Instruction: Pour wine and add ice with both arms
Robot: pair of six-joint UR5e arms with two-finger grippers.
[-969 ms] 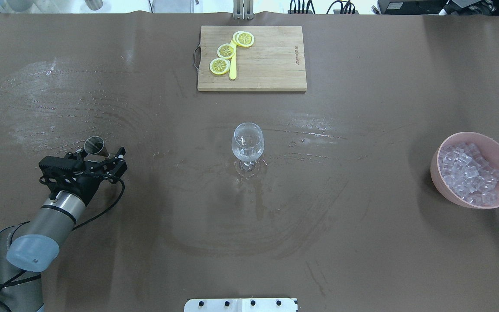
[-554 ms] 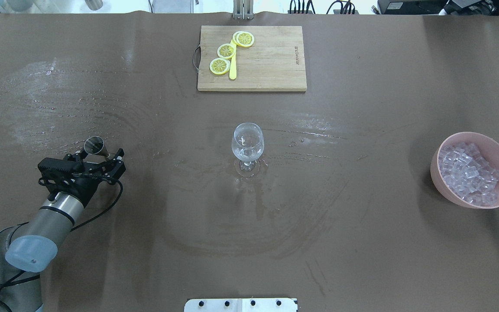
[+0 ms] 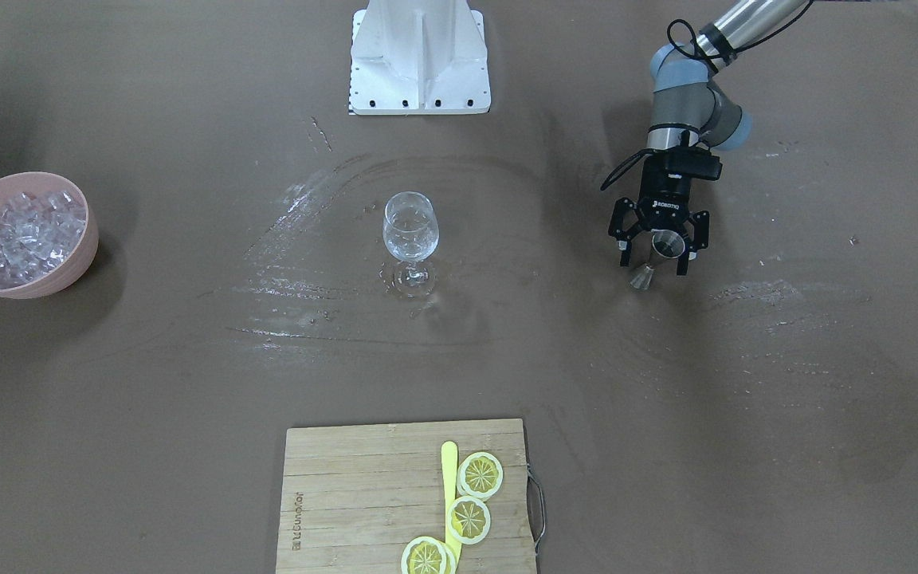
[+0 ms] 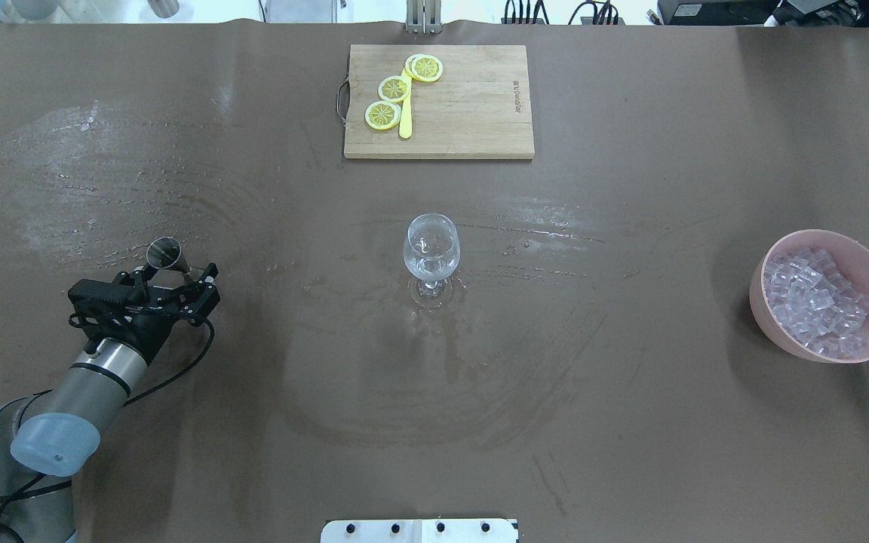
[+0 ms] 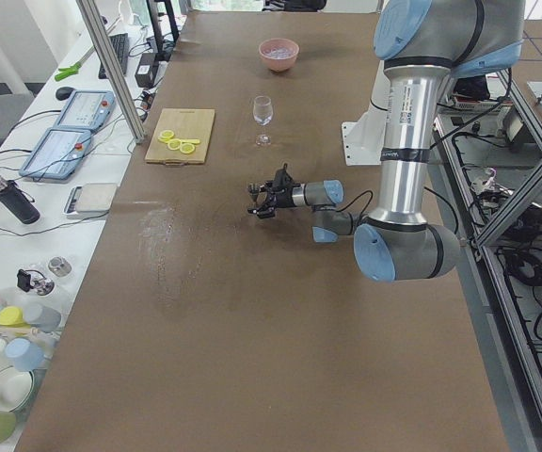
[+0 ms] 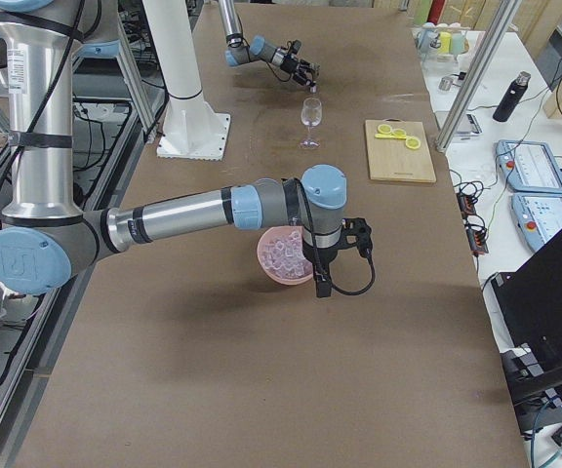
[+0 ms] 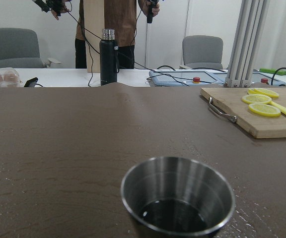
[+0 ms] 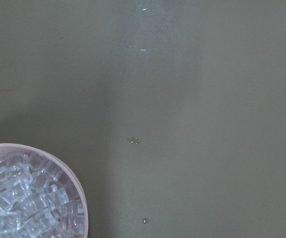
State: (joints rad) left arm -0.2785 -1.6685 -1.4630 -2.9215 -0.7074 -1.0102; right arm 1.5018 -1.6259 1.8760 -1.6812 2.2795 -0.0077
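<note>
Your left gripper (image 4: 173,274), fingers apart, sits at 9 o'clock on the brown bench (image 4: 631,422), with the small steel measuring cup (image 4: 165,253) at its tips. Clear glassy ice cubes (image 4: 819,302) fill the round pink bowl (image 4: 763,264) at 3 o'clock. You cannot tell whether the right gripper (image 6: 318,285) is apart or together.

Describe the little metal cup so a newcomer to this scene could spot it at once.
On the brown table, go from the wine glass at its centre toward the robot's left arm. Just beyond the open left pincer stands a small steel jigger. It is the only metal vessel there, flared at the rim, with a little dark liquid inside.
</note>
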